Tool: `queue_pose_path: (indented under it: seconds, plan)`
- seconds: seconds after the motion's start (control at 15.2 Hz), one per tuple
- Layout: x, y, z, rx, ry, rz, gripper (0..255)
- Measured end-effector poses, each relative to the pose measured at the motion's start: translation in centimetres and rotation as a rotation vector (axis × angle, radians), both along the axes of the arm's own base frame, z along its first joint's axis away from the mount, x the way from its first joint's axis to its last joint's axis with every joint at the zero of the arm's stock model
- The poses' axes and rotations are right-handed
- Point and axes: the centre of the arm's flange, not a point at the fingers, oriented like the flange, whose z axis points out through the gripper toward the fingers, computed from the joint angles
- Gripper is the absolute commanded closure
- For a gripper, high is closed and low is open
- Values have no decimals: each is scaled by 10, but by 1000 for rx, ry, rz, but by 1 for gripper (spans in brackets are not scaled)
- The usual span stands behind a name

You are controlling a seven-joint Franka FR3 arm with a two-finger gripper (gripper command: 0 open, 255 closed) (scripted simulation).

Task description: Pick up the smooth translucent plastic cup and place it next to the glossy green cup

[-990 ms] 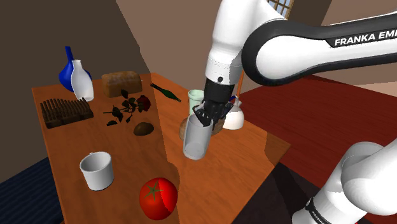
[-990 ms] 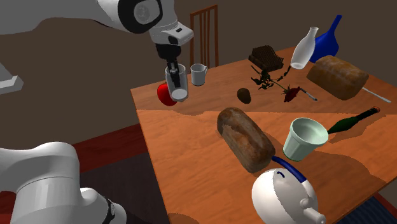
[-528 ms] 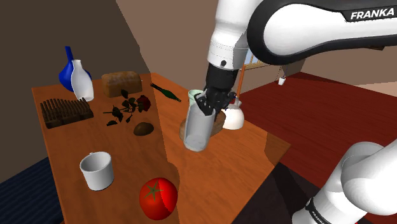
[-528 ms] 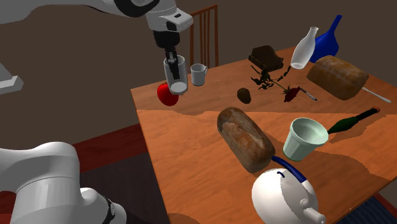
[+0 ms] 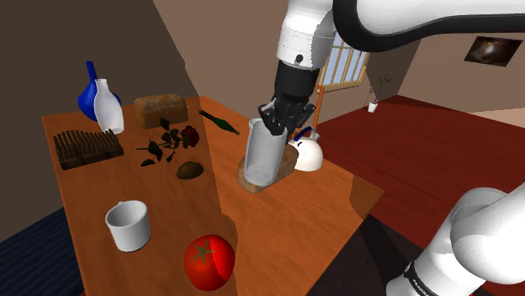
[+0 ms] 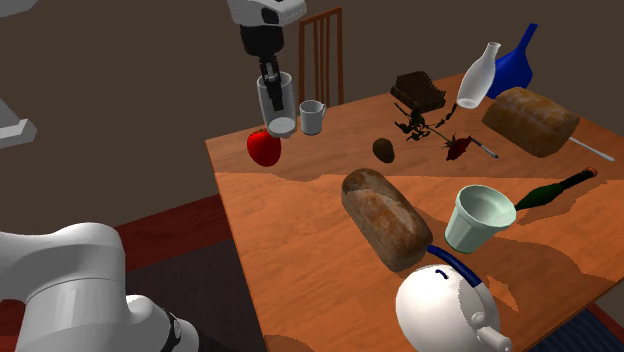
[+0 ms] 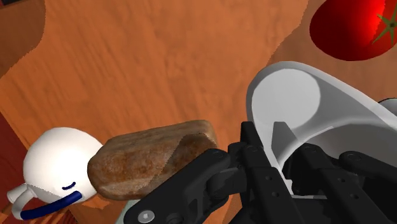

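Over the wooden tabletop [image 5: 286,227], the hand [image 5: 284,124] is narrowed onto the rim of the translucent cup [image 5: 264,156], which is held aloft. The pale green cup [image 6: 480,218] is seen well apart, past a bread loaf [image 6: 385,220]. In the shoulder view it is mostly hidden behind the held cup.

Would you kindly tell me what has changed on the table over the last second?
The tall translucent grey cup, clamped at its rim in the black jaws throughout, has been lifted higher above the wooden table. Nothing was let go. The pale green cup, red tomato, white mug and brown bread loaf stayed where they were.
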Motion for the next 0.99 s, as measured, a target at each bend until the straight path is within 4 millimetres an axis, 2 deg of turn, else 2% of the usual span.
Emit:
queue_pose_path:
  seconds: [0.13,0.46,0.99]
  plan:
    - [18,-5,1,0,1,0,255]
    - [76,-35,1,0,1,-1,255]
    - [176,-76,3,0,1,0,255]
